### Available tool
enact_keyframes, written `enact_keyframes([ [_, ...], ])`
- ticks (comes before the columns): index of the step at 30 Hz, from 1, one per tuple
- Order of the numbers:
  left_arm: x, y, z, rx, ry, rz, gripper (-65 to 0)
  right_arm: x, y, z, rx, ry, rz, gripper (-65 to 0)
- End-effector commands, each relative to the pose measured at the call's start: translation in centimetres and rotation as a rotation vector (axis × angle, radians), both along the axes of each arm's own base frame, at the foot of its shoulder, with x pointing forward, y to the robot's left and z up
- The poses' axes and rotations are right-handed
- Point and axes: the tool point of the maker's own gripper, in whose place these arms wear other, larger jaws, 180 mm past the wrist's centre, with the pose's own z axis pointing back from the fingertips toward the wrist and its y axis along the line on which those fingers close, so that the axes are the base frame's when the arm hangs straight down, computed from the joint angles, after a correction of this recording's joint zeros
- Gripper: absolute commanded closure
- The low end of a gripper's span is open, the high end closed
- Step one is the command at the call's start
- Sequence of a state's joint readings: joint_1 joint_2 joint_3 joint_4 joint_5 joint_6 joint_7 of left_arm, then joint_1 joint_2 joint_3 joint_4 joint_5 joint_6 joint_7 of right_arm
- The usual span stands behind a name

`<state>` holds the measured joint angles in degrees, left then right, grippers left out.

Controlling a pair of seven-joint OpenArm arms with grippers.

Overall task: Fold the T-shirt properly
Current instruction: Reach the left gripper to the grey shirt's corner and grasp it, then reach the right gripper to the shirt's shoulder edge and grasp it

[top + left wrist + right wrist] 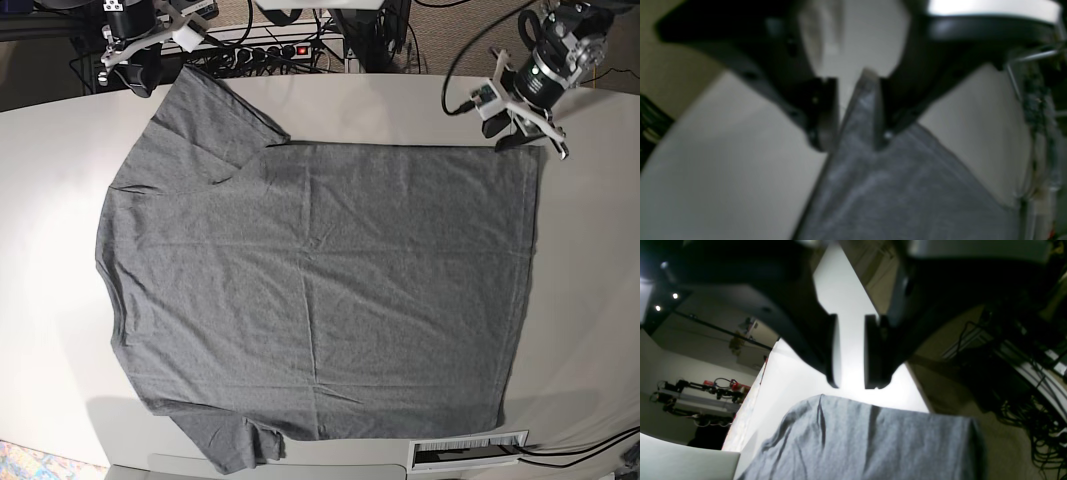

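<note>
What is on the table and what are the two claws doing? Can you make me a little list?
shirt: grey T-shirt, spread flat, wrinkled
table: white
left claw: at a shirt corner, open above it, holding nothing
right claw: open, just past the sleeve edge, holding nothing
folds made: none yet
also there: barcode label at the table edge

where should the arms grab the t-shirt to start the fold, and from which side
Take the T-shirt by its two far corners: the sleeve tip and the hem corner. It lies flat, so only edges offer a pinch; come in low from beyond the table's far edge. The left gripper is open above a shirt corner, holding nothing; the right gripper is open just short of the sleeve.
</note>
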<state>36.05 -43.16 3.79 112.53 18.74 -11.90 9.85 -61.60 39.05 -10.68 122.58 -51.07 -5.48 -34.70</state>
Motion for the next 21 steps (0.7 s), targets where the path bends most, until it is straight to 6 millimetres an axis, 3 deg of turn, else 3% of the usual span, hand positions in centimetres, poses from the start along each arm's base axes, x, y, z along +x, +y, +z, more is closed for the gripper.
enact_keyframes([
  [1, 0.5, 0.5, -0.1, 0.002, -0.003, -0.013, -28.1, 0.3, 0.2, 0.6, 0.000, -0.021, 0.016, -15.3],
  [6, 0.7, 3.5, -3.0, 0.053, 0.086, -0.011, -29.0, 0.4, 0.3, 0.8, -0.007, -0.029, 0.023, -15.3],
  [13, 1.6, 5.7, -3.4, 0.083, 0.083, -0.018, -29.0, 0.7, 0.3, 1.1, -0.027, -0.053, 0.040, -15.3],
  [21, 2.8, 7.3, -4.3, 0.065, 0.097, 0.014, -28.7, 2.1, -0.5, 3.6, -0.103, -0.201, 0.034, -15.3],
])
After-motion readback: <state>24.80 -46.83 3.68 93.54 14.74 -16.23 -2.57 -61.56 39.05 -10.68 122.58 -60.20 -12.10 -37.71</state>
